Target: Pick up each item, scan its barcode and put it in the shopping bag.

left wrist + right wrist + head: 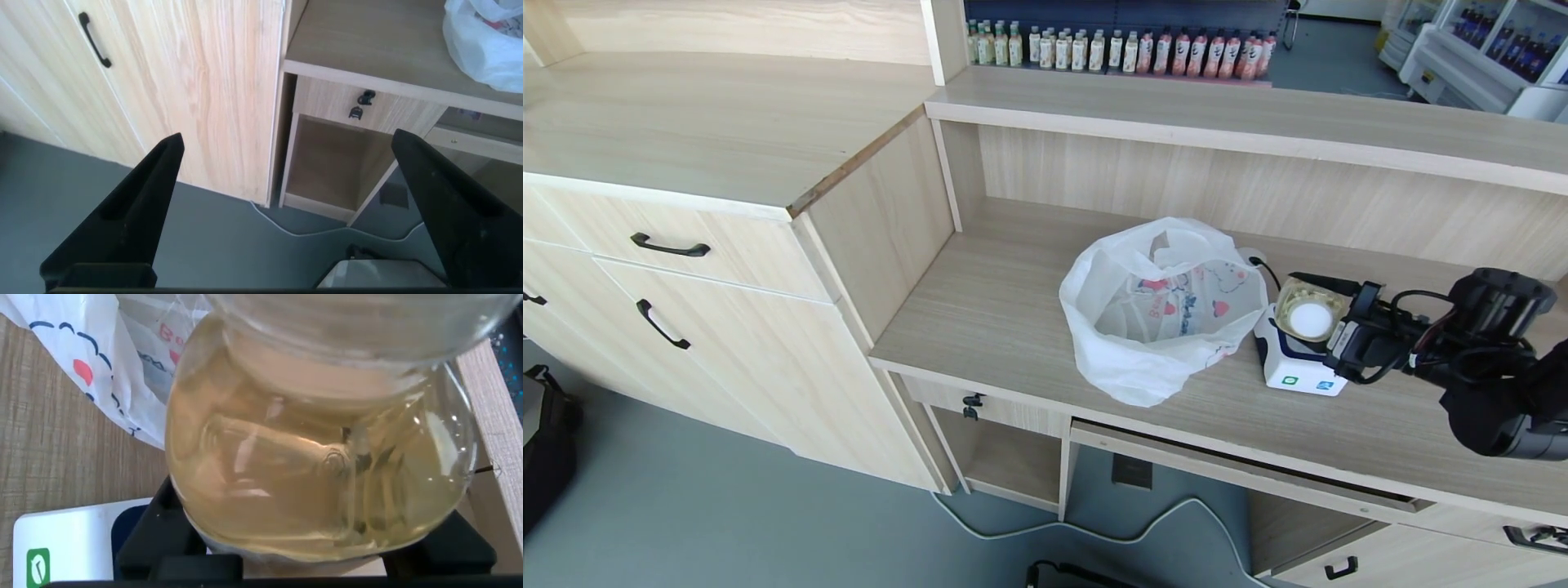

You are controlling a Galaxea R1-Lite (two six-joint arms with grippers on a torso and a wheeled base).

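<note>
"One bottle (310, 457) is what we are holding right now, the clear one, yellowish inside, with a white cap (1309, 319). How far are we getting with it?"

"We are judging it to be at the scan step. Our right gripper (1327, 320) is pinching the bottle between its jaws and holding it just above the white scanner (1294, 374). The scanner is sitting on the counter (1013, 310) just beside the shopping bag (1143, 363)."

"So the pick is done. And the bag?"

"It is standing open, mouth up. We are not making out whether anything is lying inside, because the folds and the print are hiding the bottom. By our reckoning, reading the barcode and dropping the bottle in are what is left for this item."

"How is the right arm lying?"

"It is lying stretched in from the right, low over the counter, wrist roughly level, with the bottle's cap uppermost. From the wrist we are looking at the bottle's belly close up, with the scanner beneath it and the bag beyond."

"And our left side?"

"Our left gripper (288, 137) is hanging low beside the cupboard (204, 82), off the counter. It is pointing forward, nearly level, jaws spread wide with nothing between them."
</note>
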